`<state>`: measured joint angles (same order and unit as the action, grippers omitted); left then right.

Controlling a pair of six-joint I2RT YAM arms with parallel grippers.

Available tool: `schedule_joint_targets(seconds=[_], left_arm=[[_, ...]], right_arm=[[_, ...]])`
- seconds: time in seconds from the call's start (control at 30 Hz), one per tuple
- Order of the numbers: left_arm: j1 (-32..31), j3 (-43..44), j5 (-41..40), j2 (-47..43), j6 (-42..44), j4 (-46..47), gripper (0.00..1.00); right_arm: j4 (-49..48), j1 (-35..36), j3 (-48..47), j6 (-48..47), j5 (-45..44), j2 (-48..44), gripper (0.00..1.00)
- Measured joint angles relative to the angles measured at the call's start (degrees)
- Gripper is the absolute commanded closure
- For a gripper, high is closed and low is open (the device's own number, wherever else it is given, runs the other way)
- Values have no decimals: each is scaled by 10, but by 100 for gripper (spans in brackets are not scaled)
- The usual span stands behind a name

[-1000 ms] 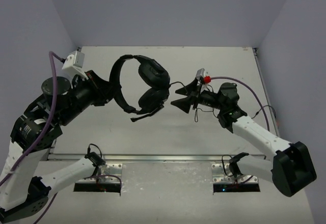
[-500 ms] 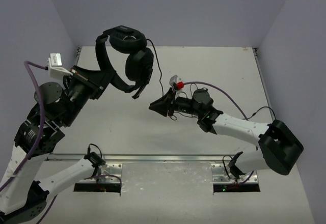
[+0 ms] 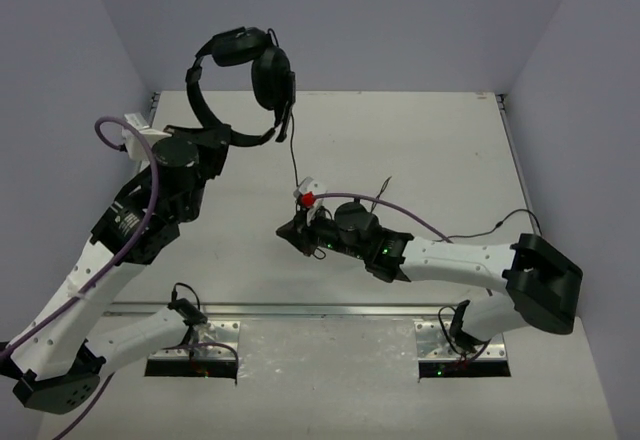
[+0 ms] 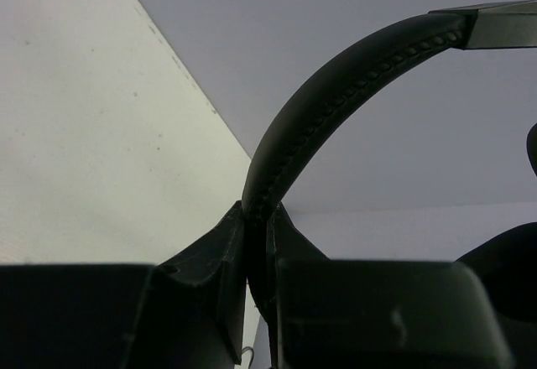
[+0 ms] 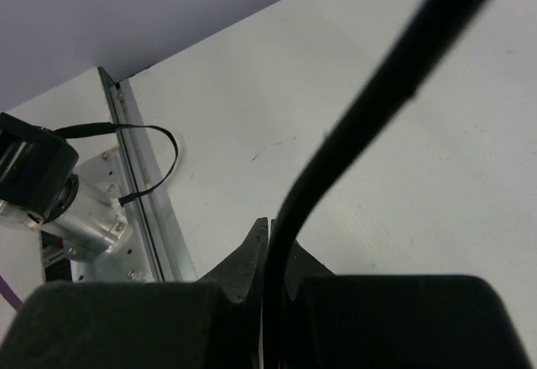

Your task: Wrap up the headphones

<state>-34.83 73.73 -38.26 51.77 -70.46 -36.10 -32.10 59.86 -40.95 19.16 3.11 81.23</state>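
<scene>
Headphones [image 3: 270, 78] are up in the air over the far-left corner of the table [image 3: 450, 140]. The ear cups overlap (hard to tell apart), and the left wrist view cuts them off. The cord [image 5: 373, 109] is thin and its free end is untraceable. Bare table stretches toward the far-right corner. The left gripper [image 4: 256, 228] is clamped on the headband [image 4: 336, 101], arm raised. The right gripper [image 5: 270, 236] pinches the cord, arm stretched low toward mid-table.
</scene>
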Motion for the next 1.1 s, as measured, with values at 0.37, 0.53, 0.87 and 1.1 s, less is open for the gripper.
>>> schedule_joint_targets(seconds=[0.37, 0.53, 0.87, 1.1], left_arm=[[0, -54, -114, 0, -71, 4, 100], [0, -56, -150, 3, -81, 1, 100], [0, -55, -194, 51, 26, 25, 100], [0, -83, -190, 76, 102, 80, 100]], right_arm=[[196, 36, -156, -51, -117, 40, 99], [312, 56, -227, -89, -68, 71, 99], [413, 64, -247, -175, 79, 36, 99], [470, 63, -309, -214, 148, 27, 99]])
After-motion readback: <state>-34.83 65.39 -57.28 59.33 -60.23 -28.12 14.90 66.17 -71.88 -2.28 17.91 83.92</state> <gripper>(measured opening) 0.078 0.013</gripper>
